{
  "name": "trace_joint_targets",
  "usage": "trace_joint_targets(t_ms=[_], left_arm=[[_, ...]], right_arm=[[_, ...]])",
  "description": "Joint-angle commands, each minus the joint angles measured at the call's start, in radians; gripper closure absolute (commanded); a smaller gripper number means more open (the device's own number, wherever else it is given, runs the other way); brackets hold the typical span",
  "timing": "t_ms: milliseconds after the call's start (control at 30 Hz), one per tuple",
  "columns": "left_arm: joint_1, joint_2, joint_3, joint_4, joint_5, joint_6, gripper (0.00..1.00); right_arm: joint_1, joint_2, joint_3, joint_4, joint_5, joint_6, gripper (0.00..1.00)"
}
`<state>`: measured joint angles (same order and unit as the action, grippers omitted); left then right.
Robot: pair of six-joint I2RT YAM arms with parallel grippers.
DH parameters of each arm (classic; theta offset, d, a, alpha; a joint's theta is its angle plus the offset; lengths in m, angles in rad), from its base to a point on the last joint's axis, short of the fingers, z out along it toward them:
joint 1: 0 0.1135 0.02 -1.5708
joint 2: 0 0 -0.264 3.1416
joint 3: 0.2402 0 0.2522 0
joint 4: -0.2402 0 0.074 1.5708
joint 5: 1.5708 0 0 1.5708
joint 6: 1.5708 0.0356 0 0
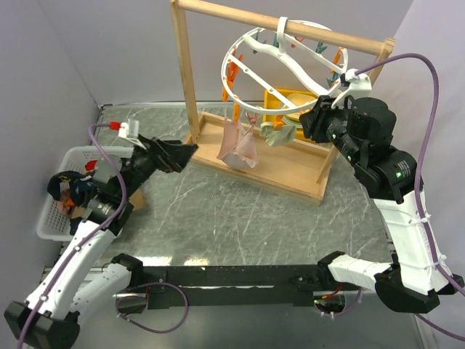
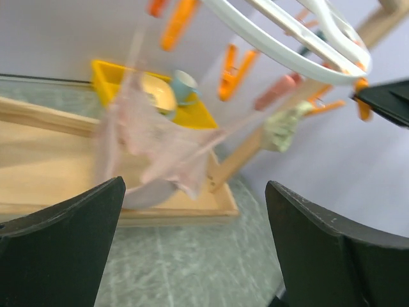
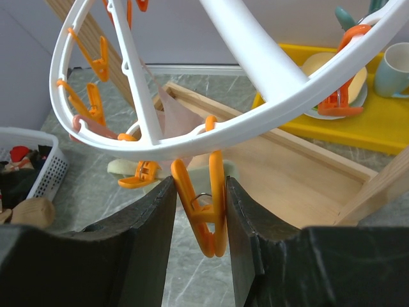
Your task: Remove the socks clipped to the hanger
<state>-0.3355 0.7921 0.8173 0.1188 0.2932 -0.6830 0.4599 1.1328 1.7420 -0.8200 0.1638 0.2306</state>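
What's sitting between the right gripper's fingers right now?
One orange clip hanging from the hanger's white ring, both fingers against it; the right wrist view shows it.

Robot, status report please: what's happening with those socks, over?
Left gripper open, empty, facing pink socks. Right gripper pinching orange clip on hanger. Pink socks and green sock hang clipped. No obstruction seen.

One hanger (image 3: 255, 51), at least two hanging socks (image 1: 238, 145), one basket (image 1: 49, 217), two grippers (image 2: 195, 198) (image 3: 199, 192).

my left gripper (image 1: 190, 149) points toward the pink sock (image 1: 238, 145) hanging from the hanger (image 1: 287, 62), my right gripper (image 1: 311, 125) at its rim.
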Motion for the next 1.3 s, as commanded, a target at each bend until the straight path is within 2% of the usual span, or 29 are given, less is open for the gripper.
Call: trace_joint_targets(t_ms=[0,167,267,433,633,867,1000,1100,1133,1200,1233,1267], left_arm=[[-0.118,0.033,0.002,0.151,0.024,-0.024,0.03],[-0.275,0.097,-0.058,0.379,-0.057,-0.007,0.12],[-0.383,0.163,-0.038,0.432,-0.109,0.057,0.10],[-0.503,0.288,0.077,0.433,-0.170,0.138,0.11],[-0.551,0.435,0.181,0.444,-0.252,0.227,0.10],[-0.562,0.591,0.278,0.499,-0.249,0.246,0.16],[-0.568,0.668,0.354,0.453,-0.290,0.252,0.22],[-0.570,0.710,0.364,0.513,-0.312,0.231,0.32],[-0.568,0.719,0.355,0.592,-0.305,0.229,0.45],[-0.568,0.723,0.313,0.677,-0.302,0.220,0.60],[-0.568,0.720,0.301,0.705,-0.302,0.221,0.84],[-0.568,0.717,0.281,0.738,-0.302,0.224,0.99]], right_arm=[[-0.010,-0.027,-0.006,-0.054,-0.007,0.019,0.58],[-0.010,-0.028,-0.009,-0.053,-0.021,0.027,0.57],[-0.010,-0.027,-0.006,-0.056,-0.023,0.029,0.57],[-0.010,-0.025,-0.010,-0.051,-0.027,0.030,0.57],[-0.010,-0.033,-0.012,-0.044,-0.035,0.035,0.57],[-0.010,-0.033,-0.001,-0.047,-0.037,0.035,0.57],[-0.012,-0.036,-0.001,-0.044,-0.043,0.038,0.57],[-0.010,-0.041,-0.016,-0.033,-0.049,0.041,0.57],[-0.010,-0.042,-0.024,-0.028,-0.050,0.039,0.57],[-0.010,-0.045,-0.035,-0.021,-0.053,0.041,0.57],[-0.010,-0.047,-0.041,-0.018,-0.055,0.041,0.57],[-0.009,-0.048,-0.045,-0.016,-0.059,0.041,0.57]])
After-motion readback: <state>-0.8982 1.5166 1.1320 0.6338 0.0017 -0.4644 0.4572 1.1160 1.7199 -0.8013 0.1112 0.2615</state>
